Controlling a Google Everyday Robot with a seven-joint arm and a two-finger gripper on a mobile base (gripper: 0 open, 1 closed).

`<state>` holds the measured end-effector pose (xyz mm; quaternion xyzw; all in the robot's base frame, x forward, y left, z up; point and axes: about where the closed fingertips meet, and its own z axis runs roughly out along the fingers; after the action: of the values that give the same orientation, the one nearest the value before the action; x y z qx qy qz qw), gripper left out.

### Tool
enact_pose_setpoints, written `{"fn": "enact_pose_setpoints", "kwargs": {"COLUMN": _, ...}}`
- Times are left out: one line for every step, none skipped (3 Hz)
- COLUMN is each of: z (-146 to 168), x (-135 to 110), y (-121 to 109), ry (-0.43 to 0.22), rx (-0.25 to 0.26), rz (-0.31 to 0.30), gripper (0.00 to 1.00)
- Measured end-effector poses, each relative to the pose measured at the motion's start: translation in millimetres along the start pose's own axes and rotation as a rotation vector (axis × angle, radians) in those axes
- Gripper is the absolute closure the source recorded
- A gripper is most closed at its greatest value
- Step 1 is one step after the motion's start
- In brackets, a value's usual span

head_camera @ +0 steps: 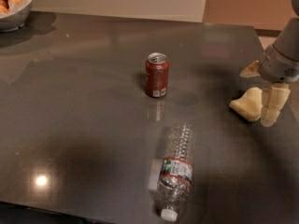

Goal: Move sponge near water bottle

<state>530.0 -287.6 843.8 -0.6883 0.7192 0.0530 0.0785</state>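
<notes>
At 3 o'clock on the bench [84, 101], gripper [273, 107] touches sponge [246, 104]; it is open, not grasping. Water bottle [176, 169] lies at 6 o'clock. Advise: secure sponge, carry toward 7 o'clock, avoid rolling bottle.

Claw [272, 110] stands beside sponge [247, 105], apart from water bottle [176, 169].

Cream, blocky, jointed gripper [269, 110] at far right, under a rounded grey wrist [280, 62] with a small dark grille [290, 72] and a tan side tab [250, 69].
</notes>
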Motion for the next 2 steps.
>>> {"fn": "enact_pose_setpoints", "kwargs": {"z": 5.3, "x": 7.9, "y": 9.0, "ry": -0.007, "rx": 0.008, "rz": -0.022, "gripper": 0.0}}
{"fn": "enact_pose_setpoints", "kwargs": {"z": 11.8, "x": 13.7, "y": 14.1, "ry": 0.0, "rx": -0.002, "rz": -0.038, "gripper": 0.18}}
